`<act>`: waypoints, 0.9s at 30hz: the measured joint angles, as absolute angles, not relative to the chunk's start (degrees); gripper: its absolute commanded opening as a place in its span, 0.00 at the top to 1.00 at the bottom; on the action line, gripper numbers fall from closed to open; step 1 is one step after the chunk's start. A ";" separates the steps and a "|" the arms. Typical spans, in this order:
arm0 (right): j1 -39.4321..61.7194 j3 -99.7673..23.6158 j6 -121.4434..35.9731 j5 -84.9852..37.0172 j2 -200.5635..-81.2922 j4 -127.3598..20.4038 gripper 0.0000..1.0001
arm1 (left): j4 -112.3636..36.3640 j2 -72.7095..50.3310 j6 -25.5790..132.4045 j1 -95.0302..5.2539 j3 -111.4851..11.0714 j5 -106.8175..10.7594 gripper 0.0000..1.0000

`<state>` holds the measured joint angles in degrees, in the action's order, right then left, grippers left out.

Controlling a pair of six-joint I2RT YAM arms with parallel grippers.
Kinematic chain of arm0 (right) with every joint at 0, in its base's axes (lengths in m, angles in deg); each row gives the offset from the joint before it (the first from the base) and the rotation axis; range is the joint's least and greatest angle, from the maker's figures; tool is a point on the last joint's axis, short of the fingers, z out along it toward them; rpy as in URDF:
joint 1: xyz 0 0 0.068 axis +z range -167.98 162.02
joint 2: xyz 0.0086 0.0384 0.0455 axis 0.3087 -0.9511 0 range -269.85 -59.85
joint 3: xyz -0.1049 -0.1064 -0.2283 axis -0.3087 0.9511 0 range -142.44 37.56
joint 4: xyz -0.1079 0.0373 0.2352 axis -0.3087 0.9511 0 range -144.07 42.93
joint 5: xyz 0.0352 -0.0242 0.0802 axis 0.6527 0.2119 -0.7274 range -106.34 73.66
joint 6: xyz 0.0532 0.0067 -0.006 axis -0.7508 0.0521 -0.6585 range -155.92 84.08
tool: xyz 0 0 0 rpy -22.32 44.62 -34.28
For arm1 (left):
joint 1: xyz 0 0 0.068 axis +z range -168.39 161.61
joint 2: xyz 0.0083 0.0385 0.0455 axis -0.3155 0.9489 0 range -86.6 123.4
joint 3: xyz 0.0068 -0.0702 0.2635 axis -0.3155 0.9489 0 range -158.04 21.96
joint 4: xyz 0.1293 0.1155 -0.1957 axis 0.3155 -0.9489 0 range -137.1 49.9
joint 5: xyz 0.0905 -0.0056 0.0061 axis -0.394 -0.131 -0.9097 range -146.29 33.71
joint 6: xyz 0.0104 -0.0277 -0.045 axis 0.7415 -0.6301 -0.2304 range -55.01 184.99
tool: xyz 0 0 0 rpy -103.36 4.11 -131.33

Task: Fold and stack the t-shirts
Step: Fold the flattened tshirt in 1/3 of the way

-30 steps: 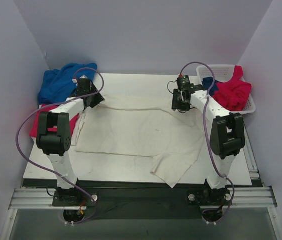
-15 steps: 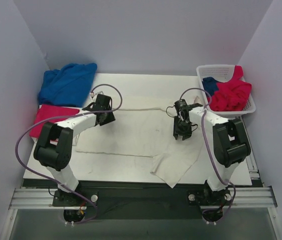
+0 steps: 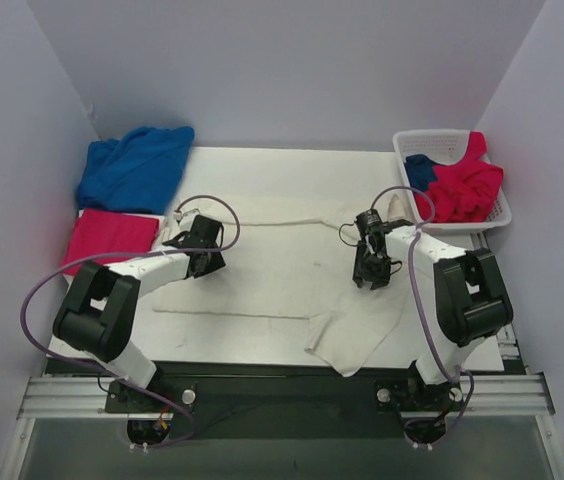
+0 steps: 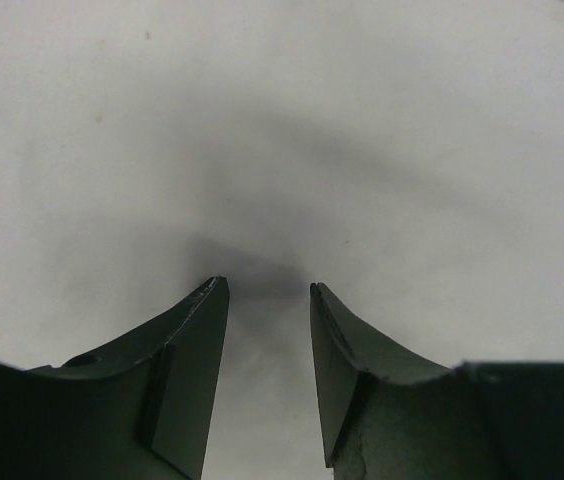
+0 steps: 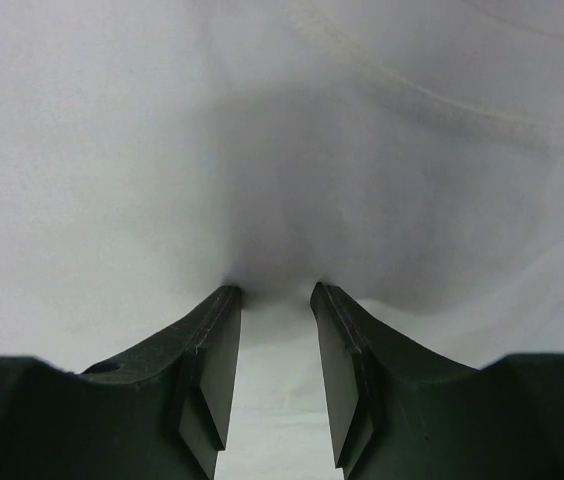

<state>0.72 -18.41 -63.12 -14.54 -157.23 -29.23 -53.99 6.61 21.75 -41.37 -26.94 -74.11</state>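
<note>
A white t-shirt (image 3: 282, 265) lies spread flat across the middle of the table, with one sleeve (image 3: 354, 340) reaching the near edge. My left gripper (image 3: 205, 265) is down on the shirt's left part. In the left wrist view it (image 4: 265, 290) is open, its tips just over bare white cloth (image 4: 282, 120), nothing between them. My right gripper (image 3: 370, 275) is down on the shirt's right part. In the right wrist view it (image 5: 276, 290) is open, its tips touching the cloth (image 5: 262, 120) near a seam.
A heap of blue shirt (image 3: 132, 165) lies at the back left, with a folded pink shirt (image 3: 112, 238) in front of it. A white basket (image 3: 450, 140) at the back right holds a red shirt (image 3: 462, 185) and a blue one.
Both grippers have moved from the shirt's far edge towards the near side and now sit low over its middle band. The shirt's far edge has shifted a little.
</note>
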 measured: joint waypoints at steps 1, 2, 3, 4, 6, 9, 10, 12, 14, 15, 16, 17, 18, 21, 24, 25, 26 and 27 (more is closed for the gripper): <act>0.34 -17.40 -63.49 -14.50 -156.44 -29.36 0.64 | -54.06 5.83 21.62 -41.98 -26.13 -74.29 0.51; -0.03 -16.99 -63.62 -14.52 -156.03 -29.36 0.64 | -54.28 5.02 21.49 -42.57 -25.37 -74.38 0.51; -0.55 -16.18 -63.84 -14.58 -155.33 -29.43 0.63 | -54.58 4.30 21.22 -43.23 -24.74 -74.49 0.51; -1.32 -15.19 -64.04 -14.63 -154.48 -29.41 0.63 | -54.96 3.68 20.96 -43.80 -24.19 -74.53 0.51; -2.67 -13.58 -64.30 -14.63 -152.97 -29.25 0.63 | -55.63 2.55 20.35 -44.76 -23.31 -74.55 0.51; -3.79 -11.65 -64.67 -14.61 -151.13 -28.99 0.64 | -56.59 0.97 19.52 -45.83 -22.11 -74.51 0.51; -3.77 -11.28 -64.76 -14.47 -150.76 -28.80 0.64 | -56.97 0.45 19.23 -46.09 -21.74 -74.40 0.51; -3.74 -10.93 -64.91 -13.91 -150.21 -28.42 0.64 | -58.39 -0.29 19.06 -46.29 -21.57 -74.40 0.50; -3.55 -10.78 -64.89 -12.99 -149.69 -27.57 0.64 | -60.16 -0.69 19.10 -46.22 -21.76 -74.97 0.50; -3.57 -10.69 -64.89 -12.31 -149.27 -26.92 0.64 | -61.64 -0.71 19.13 -46.03 -22.31 -75.32 0.50; -3.61 -10.69 -64.91 -11.57 -148.73 -26.02 0.64 | -62.80 -0.71 19.19 -45.66 -23.03 -75.62 0.50; -3.66 -10.69 -64.94 -10.78 -147.88 -25.23 0.63 | -64.11 -0.71 19.21 -45.02 -24.08 -75.75 0.50; -3.66 -10.69 -64.98 -10.17 -146.89 -24.58 0.63 | -65.51 -0.71 19.23 -43.93 -25.83 -75.82 0.50; -3.66 -11.13 -65.09 -8.64 -143.59 -22.92 0.63 | -66.32 -0.64 19.26 -39.97 -31.12 -76.21 0.50; -3.66 -12.16 -65.11 -7.55 -141.54 -22.11 0.63 | -64.14 -0.58 18.93 -35.45 -34.48 -75.97 0.50; -3.66 -12.42 -65.09 -7.31 -141.19 -22.06 0.63 | -63.22 -0.38 18.69 -34.14 -35.01 -75.95 0.50; -3.66 -12.64 -65.07 -7.06 -140.99 -22.04 0.63 | -62.43 0.28 18.43 -32.85 -35.55 -75.99 0.50; -3.66 -12.77 -65.04 -6.85 -140.95 -21.98 0.63 | -61.88 0.97 18.14 -32.24 -35.86 -76.02 0.50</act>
